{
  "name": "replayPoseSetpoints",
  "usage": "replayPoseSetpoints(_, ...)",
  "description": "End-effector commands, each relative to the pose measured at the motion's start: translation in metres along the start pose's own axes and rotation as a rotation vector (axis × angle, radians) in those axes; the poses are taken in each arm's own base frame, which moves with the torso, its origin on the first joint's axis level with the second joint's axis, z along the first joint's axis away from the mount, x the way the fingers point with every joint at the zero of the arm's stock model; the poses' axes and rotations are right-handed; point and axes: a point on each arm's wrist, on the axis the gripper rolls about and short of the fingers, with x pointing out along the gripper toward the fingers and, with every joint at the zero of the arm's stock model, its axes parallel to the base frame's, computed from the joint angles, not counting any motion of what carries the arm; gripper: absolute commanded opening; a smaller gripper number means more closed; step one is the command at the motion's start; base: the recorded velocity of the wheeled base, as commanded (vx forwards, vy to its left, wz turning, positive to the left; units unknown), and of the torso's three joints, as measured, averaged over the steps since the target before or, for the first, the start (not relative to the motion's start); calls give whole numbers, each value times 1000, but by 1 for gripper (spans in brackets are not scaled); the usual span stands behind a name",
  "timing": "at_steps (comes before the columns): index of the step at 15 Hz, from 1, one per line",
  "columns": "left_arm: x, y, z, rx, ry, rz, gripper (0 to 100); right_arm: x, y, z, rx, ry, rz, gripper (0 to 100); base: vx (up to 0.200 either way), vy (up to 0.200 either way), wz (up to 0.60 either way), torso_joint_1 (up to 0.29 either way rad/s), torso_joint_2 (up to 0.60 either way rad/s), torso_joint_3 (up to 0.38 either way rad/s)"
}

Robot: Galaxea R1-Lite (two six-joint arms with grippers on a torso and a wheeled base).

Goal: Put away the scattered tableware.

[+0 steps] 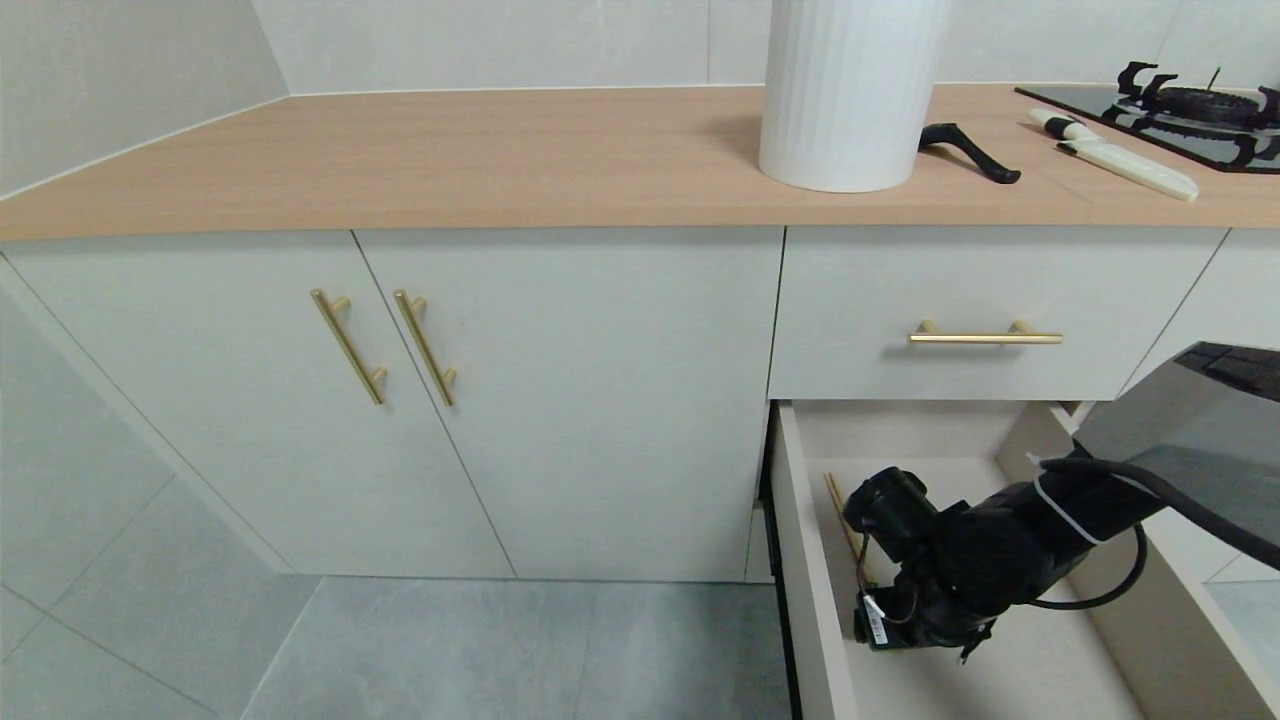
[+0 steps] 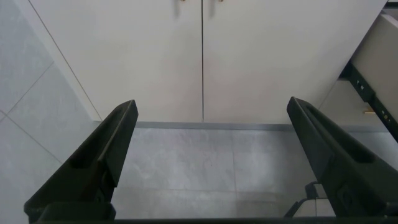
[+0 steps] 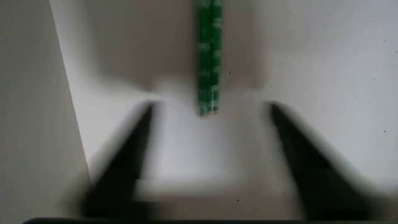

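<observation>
The lower drawer [image 1: 806, 560] stands pulled out, and my right arm [image 1: 960, 570] is down inside it. A pair of thin wooden chopsticks [image 1: 838, 515] lies on the drawer floor by the left wall. In the right wrist view their green patterned ends lie just beyond my right gripper [image 3: 211, 107], which is open with nothing between its fingers. My left gripper [image 2: 211, 104] is open and empty, low over the floor and facing the cabinet doors. On the counter lie a black-handled utensil [image 1: 972, 152] and a white knife [image 1: 1112, 156].
A tall white ribbed container [image 1: 850, 90] stands on the wooden counter [image 1: 450, 160], next to the utensils. A gas stove [image 1: 1195, 108] is at the far right. The upper drawer [image 1: 985, 310] and both cabinet doors [image 1: 400, 400] are closed. Grey tiled floor [image 1: 400, 650] lies open to the left.
</observation>
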Motion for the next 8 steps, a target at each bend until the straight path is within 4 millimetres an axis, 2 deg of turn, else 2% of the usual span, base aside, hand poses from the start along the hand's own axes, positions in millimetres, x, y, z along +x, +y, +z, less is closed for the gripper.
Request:
replayPoseSetpoints(1, 0, 0, 0, 0, 1, 1, 100, -15, -1, 4, 8, -46, 5, 100, 0, 0, 0, 0, 0, 0)
replayPoseSetpoints(2, 0, 0, 0, 0, 0, 1, 100, -30, -4, 7, 19, -86, 14, 100, 0, 0, 0, 0, 0, 0)
replayPoseSetpoints(4, 0, 0, 0, 0, 0, 1, 100, -75, -15, 11, 49, -191, 66, 100, 0, 0, 0, 0, 0, 0)
replayPoseSetpoints(5, 0, 0, 0, 0, 1, 1, 100, -117, -25, 14, 75, -303, 123, 100, 0, 0, 0, 0, 0, 0)
replayPoseSetpoints(8, 0, 0, 0, 0, 1, 1, 100, -206, -55, 2, 106, -453, 191, 100, 0, 0, 0, 0, 0, 0)
